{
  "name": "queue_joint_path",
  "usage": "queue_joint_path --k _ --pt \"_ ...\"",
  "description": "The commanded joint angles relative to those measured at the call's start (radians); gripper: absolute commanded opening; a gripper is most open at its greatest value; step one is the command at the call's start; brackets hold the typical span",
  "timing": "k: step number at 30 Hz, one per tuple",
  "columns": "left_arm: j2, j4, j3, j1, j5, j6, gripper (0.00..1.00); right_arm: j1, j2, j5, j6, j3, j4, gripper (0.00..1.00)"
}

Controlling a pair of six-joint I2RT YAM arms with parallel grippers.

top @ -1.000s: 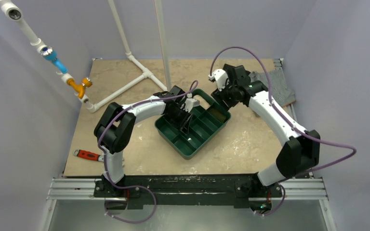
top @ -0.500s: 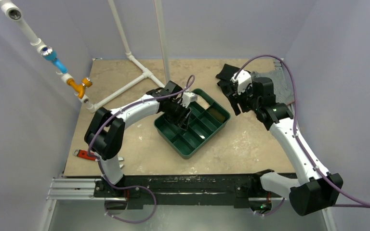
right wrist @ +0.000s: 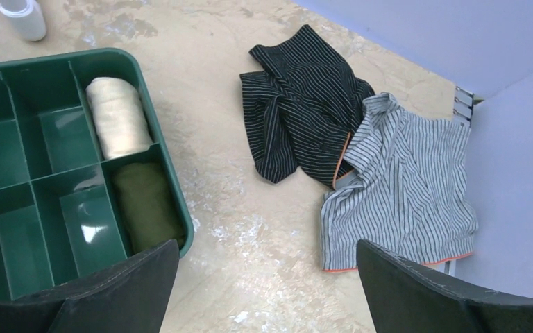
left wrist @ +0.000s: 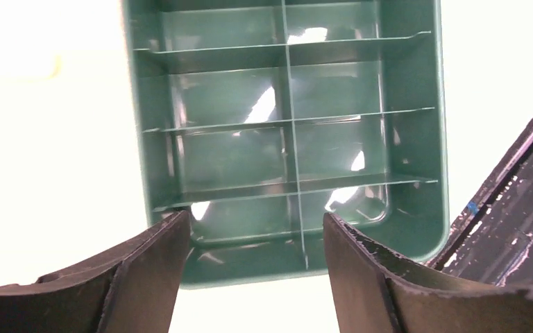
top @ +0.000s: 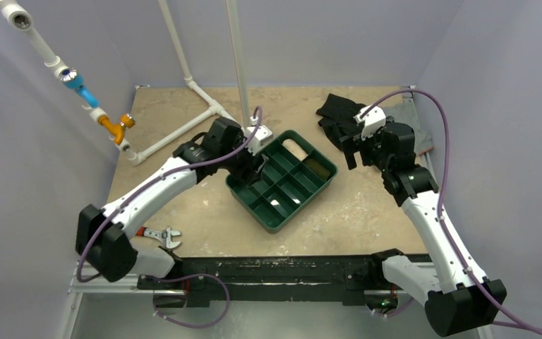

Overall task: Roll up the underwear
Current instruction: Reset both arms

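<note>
The underwear [right wrist: 147, 205] lies as an olive roll in a corner compartment of the green tray [right wrist: 162, 159]. Its long axis runs parallel to the tray's outer wall, and a cream roll [right wrist: 116, 116] occupies the next compartment. The right gripper [right wrist: 267, 291] is the nearer one. The roll sits left of its gap, and its jaws are wide apart and empty. The left gripper [left wrist: 253, 274] hovers over the tray's far side, jaws parted and empty.
</note>
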Motion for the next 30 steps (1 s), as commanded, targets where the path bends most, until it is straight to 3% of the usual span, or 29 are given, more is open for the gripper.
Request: queue_joint_path --k 1,6,9,20,23,30 --pt "-0.186 0.057 -0.069 0.016 -0.151 0.07 0.73 -0.012 -0.037 0.04 0.038 -0.02 0.077 0.99" --pt "-0.376 0.095 -0.171 0.061 -0.262 0.086 0.93 -0.024 -0.069 0.052 0.071 -0.064 0.111 0.99" --pt "-0.474 0.089 -0.195 0.1 -0.319 0.086 1.0 -0.035 -0.091 0.066 0.097 -0.099 0.139 0.99" --pt "-0.681 0.04 -0.216 0.321 -0.35 0.019 1.0 -0.055 -0.141 0.177 0.162 -0.154 0.224 0.99" --pt "-0.695 0.077 -0.279 0.361 -0.318 -0.044 1.0 -0.057 -0.161 0.2 0.151 -0.163 0.249 0.99" --pt "-0.731 0.178 -0.394 0.404 -0.307 -0.02 1.0 -0.057 -0.213 0.196 0.12 -0.185 0.231 0.99"
